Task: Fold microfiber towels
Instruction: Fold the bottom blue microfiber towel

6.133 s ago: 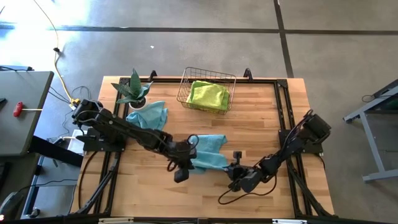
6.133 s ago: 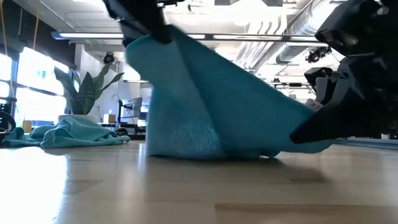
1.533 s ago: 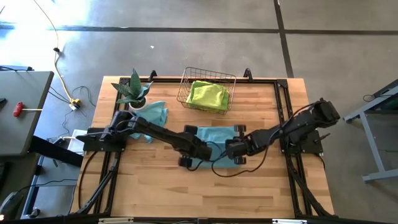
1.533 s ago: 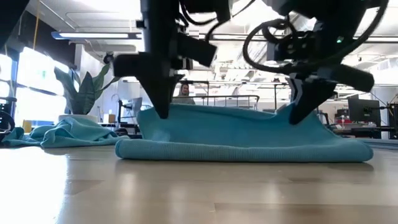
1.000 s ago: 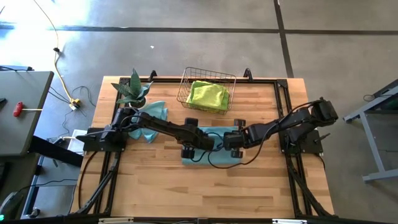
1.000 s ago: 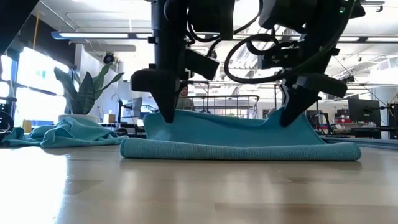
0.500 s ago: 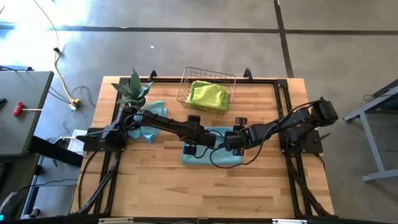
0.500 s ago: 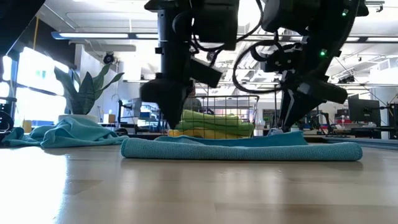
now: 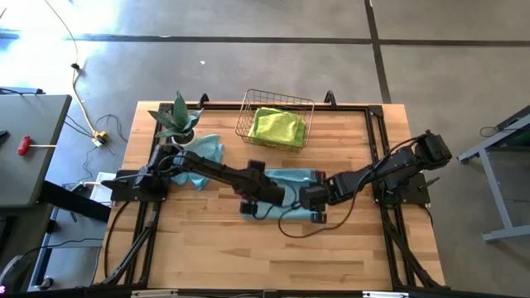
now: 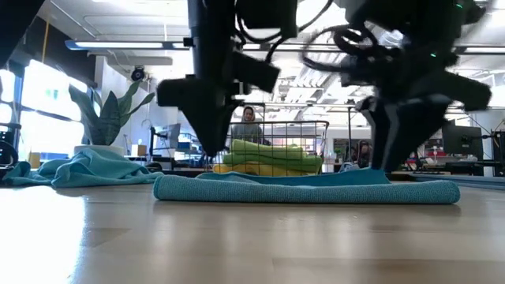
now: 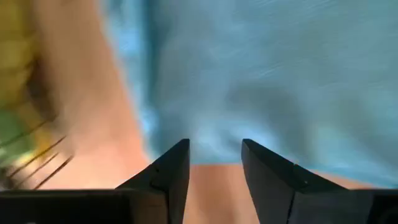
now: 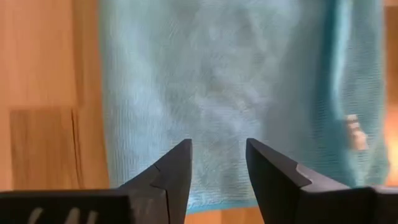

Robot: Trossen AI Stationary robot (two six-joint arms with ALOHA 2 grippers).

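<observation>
Both the left gripper point(image 11: 214, 163) and right gripper point(image 12: 217, 163) hover empty, fingers parted, over the folded teal towel point(image 9: 286, 192), whose small tag point(image 12: 354, 132) is unreadable.

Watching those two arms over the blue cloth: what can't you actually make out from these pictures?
- High view: the arms cover much of the folded teal towel, so its fold lines are hidden.
- High view: how many towels lie in the wire basket is unclear.
- Left wrist view: motion blur smears the cloth.
- Low view: the person behind the basket is too small to describe.
</observation>
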